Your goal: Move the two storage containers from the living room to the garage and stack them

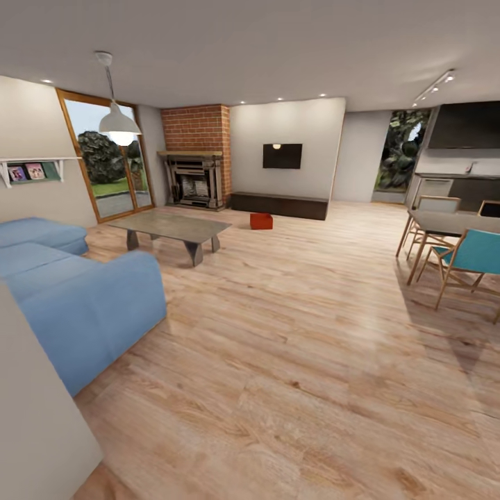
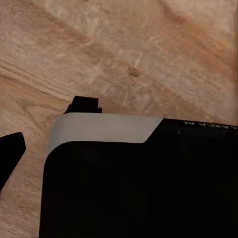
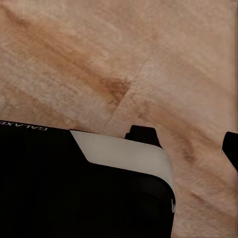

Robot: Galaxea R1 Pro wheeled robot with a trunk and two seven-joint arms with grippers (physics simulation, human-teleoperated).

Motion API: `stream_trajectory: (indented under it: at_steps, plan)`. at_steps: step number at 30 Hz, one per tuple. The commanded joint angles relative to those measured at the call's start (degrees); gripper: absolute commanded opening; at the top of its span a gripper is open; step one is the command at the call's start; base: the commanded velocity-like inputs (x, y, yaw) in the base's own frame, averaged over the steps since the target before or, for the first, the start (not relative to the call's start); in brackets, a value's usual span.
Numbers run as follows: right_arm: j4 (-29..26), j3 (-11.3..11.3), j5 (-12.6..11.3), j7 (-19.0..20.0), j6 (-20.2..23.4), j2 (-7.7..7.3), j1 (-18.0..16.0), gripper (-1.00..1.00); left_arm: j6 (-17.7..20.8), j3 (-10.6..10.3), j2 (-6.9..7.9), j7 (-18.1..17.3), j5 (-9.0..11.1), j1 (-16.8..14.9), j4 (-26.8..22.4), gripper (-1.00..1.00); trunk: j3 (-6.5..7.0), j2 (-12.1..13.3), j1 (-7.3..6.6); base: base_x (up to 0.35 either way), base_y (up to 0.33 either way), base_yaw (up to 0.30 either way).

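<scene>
From the head view we see one orange-red storage container (image 1: pixel 261 221) on the wood floor (image 1: pixel 298 347) of the living room, before the low dark cabinet (image 1: pixel 279 204), right of the coffee table (image 1: pixel 170 226). In the left wrist view and the right wrist view, dark robot parts hang over planks; both claws are open and empty.

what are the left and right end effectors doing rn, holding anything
Left end effector: open, holding nothing, over the wood floor.
Right end effector: open, holding nothing, over the same wood floor.
</scene>
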Motion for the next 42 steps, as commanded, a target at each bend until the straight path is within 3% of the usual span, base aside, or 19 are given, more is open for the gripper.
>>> stream_trajectory:
  at_steps: [1, 42]
  plan:
    - [0.17, 0.51, -0.50, -0.06, -0.30, 0.06, -0.06, 1.00, -0.11, -0.01, -0.02, 0.10, 0.46, -0.04, 0.04, 1.00, -0.06, -0.03, 0.03, 0.323, 0.000, 0.000]
    - [0.17, 0.57, -0.42, -0.06, -0.29, 0.02, -0.06, 1.00, -0.08, -0.03, -0.02, 0.11, 0.46, -0.04, 0.05, 1.00, -0.06, -0.03, 0.03, 0.323, 0.000, 0.000]
